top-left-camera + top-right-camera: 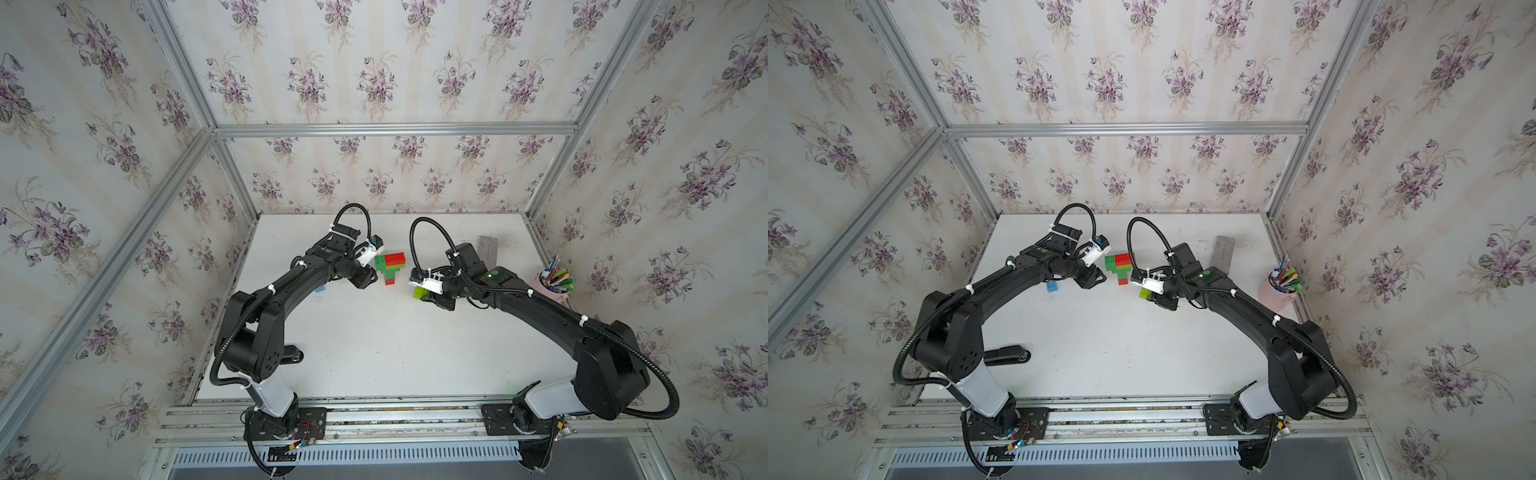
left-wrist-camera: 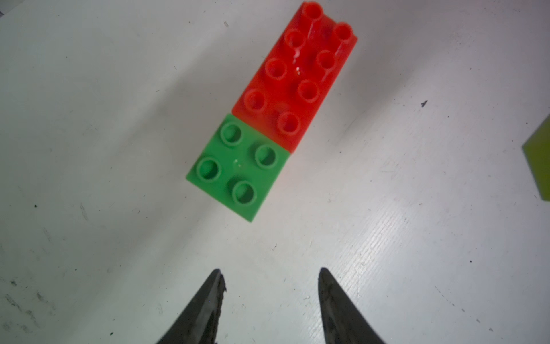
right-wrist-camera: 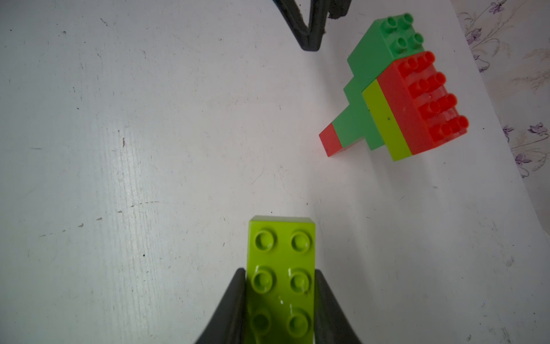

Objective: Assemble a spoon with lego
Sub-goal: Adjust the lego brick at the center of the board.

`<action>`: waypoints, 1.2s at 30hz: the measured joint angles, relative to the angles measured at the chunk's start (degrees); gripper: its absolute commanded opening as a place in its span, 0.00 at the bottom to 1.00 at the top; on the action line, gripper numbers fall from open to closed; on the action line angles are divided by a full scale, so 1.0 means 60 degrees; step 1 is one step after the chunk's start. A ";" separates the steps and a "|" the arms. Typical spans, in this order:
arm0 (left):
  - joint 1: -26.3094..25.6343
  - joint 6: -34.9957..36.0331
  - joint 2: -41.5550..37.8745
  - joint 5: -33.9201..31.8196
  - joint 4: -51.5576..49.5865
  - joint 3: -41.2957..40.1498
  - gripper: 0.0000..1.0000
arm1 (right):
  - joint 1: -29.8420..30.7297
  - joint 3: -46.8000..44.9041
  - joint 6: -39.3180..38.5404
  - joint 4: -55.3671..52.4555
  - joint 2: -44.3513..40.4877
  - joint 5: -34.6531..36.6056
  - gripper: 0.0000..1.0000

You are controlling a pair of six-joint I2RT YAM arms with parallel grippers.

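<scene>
Partly built spoon (image 1: pixel 390 268) resting on the desk (image 1: pixel 374 353) between the two arms, studs of its red and green end bricks exposed; right end effector (image 3: pixel 279 275) clamped on the long flat sides of a lime brick (image 3: pixel 281 253), near the spoon but apart from it; left end effector (image 2: pixel 270 277) open and empty, just beside the spoon; blue brick (image 1: pixel 1052 286) lying loose beside the left arm. Bricks judged light, rigid and smooth-sided, hence apt to slip or twist; best held across flat sides, clear of the studs; pressed joints may pop under sideways load.
</scene>
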 measured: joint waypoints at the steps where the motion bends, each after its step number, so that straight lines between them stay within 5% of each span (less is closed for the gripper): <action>1: -0.0004 -0.0004 0.0102 -0.0007 0.0029 0.0113 0.52 | -0.0004 0.0004 0.0000 -0.0007 0.0000 0.0000 0.20; 29: 0.0306 -0.0670 0.1140 -0.0729 0.0769 0.0790 0.49 | -0.0018 0.0211 0.0004 -0.0270 0.0113 0.0146 0.19; 36: 0.0423 -0.0466 0.0248 -0.0568 0.0973 -0.0342 0.50 | -0.0018 0.1049 0.0066 -0.0714 0.0171 0.0124 0.19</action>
